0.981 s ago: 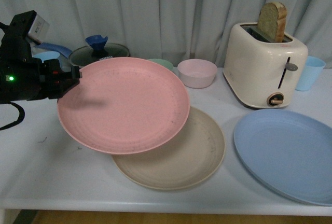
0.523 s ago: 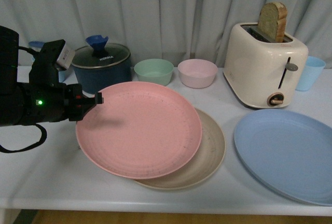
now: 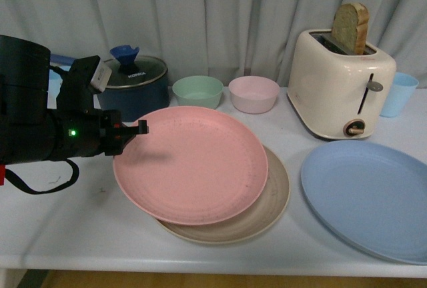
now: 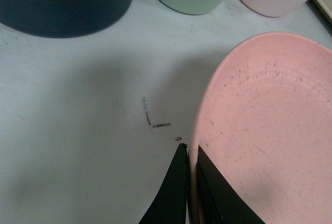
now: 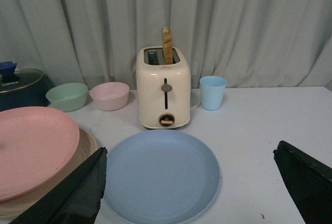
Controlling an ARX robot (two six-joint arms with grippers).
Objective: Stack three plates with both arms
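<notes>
A white table [image 3: 60, 228] carries the scene, backed by a pale grey curtain [image 3: 220, 15] that hangs behind the cream toaster [image 3: 337, 95]. Three large plates lie in front of the toaster, nearer the robot. The light blue plate [image 3: 373, 195] sits flat on the table directly in front of the toaster and apart from the other two. The speckled pink plate [image 3: 193, 165] is to the left of the toaster and lies over the beige plate [image 3: 277, 195], covering most of it. Only a crescent of the beige plate shows, on the side toward the toaster. The pink plate does not rest fully on the beige one.

A dark blue lidded pot [image 3: 133, 91] stands far to the toaster's left. Between it and the toaster sit a green bowl [image 3: 197, 92] and a pink bowl [image 3: 253, 93], the pink one closer to the toaster. A light blue cup [image 3: 399, 93] stands just to the toaster's right, and a slice of bread [image 3: 350, 28] sticks up from its slot.

The left gripper [image 4: 189, 156] pinches the pink plate's rim on the edge farthest from the toaster. The right gripper [image 5: 189, 154] hangs in front of the toaster short of the blue plate, spread wide and holding nothing. A small dark mark [image 4: 155, 120] shows on the table beside the pinched rim.
</notes>
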